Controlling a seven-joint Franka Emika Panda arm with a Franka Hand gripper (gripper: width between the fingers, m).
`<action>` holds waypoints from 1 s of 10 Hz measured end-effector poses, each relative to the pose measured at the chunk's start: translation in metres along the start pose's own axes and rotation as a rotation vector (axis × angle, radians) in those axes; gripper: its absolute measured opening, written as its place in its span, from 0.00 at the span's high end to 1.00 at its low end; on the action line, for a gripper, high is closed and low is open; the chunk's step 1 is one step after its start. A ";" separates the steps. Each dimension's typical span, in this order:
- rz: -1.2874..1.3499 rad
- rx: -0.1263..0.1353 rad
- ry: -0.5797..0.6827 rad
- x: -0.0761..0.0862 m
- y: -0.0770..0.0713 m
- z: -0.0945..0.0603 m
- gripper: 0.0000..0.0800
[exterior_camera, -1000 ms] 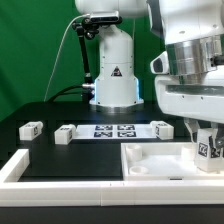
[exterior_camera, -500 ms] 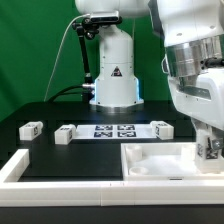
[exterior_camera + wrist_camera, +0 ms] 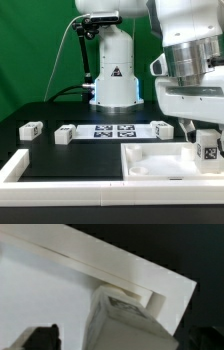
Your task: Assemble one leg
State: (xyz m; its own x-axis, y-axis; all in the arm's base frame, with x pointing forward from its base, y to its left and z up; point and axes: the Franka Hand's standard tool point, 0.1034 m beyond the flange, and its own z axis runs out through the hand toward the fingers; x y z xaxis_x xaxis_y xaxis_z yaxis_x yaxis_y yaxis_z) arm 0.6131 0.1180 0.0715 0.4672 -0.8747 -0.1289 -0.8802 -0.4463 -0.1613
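Note:
My gripper is open around a leg, a small white block with a black-and-white tag. The leg stands upright at the right corner of the large white tray-shaped piece. In the wrist view the leg runs down between my dark fingers, and its far end meets the inner corner of the tray's raised rim. Whether the leg end is seated in the corner is hidden.
Three more legs lie on the black table: two at the exterior view's left and one behind the tray. The marker board lies before the robot base. A white L-shaped fence lines the front left.
The gripper opened and released the leg at the tray's right corner. The other parts have not moved.

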 end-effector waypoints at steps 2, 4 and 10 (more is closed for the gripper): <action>-0.282 -0.010 0.005 0.000 -0.003 0.000 0.19; -0.594 -0.044 0.039 -0.004 -0.009 0.000 0.19; -1.228 -0.097 0.044 -0.005 -0.009 0.003 0.30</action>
State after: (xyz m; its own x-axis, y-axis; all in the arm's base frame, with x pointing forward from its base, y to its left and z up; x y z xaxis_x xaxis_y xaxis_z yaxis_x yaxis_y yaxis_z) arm 0.6192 0.1269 0.0708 0.9874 0.1299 0.0903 0.1370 -0.9875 -0.0782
